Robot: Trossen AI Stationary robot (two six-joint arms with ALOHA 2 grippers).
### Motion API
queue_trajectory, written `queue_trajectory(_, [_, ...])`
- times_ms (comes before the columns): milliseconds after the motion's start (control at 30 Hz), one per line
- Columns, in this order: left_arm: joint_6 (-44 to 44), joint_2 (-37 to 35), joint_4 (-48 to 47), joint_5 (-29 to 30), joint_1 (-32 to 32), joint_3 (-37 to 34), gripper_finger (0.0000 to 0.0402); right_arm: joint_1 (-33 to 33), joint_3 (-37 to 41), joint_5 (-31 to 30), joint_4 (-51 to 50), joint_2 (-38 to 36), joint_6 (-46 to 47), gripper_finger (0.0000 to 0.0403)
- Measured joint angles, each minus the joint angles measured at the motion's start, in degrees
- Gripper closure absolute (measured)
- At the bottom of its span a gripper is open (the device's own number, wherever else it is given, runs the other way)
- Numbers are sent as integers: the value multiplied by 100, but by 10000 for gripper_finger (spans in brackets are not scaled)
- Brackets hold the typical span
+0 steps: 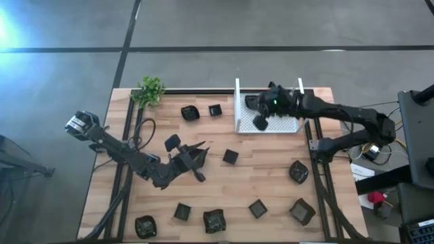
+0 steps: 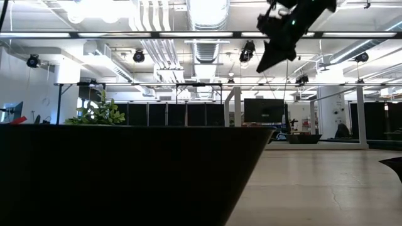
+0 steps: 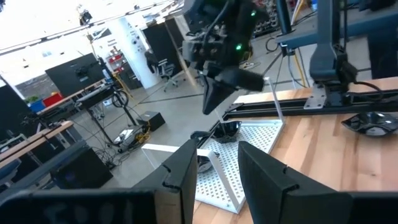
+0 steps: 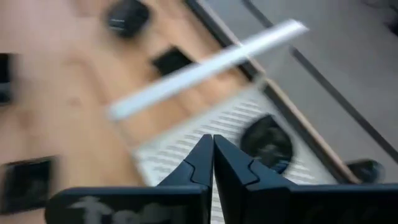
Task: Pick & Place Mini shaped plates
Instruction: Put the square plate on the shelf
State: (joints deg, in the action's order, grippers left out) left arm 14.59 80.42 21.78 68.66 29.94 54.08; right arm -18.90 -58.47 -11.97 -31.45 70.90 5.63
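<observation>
Several small black glossy plates lie scattered on the wooden table, such as one [image 1: 230,156] at the middle and one [image 1: 298,171] at the right. Two plates lie in the white mesh tray [image 1: 288,125]; one also shows in the right wrist view [image 4: 267,143]. My right gripper [image 1: 260,122] hangs above the tray, fingers shut and empty, pointing down; it also shows in the left wrist view [image 3: 211,102]. My left gripper [image 1: 200,163] is open and empty at the table's middle, pointing toward the tray [image 3: 249,155].
More plates lie along the near edge [image 1: 214,220] and at the far side [image 1: 190,112]. A green plant [image 1: 150,89] stands at the far left corner. The tray's upright wall [image 1: 237,105] faces the left arm. One plate [image 2: 125,176] fills the low view's foreground.
</observation>
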Motion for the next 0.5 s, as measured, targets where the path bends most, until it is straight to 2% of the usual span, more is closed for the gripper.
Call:
queue_trajectory(300, [-13, 0, -106, -3, 480, 0, 289, 1764, 128, 2, -9, 125, 480, 394])
queue_trajectory(500, [-362, 0, -540, -7, 763, 0, 289, 2560, 128, 3, 56, 497, 791, 394])
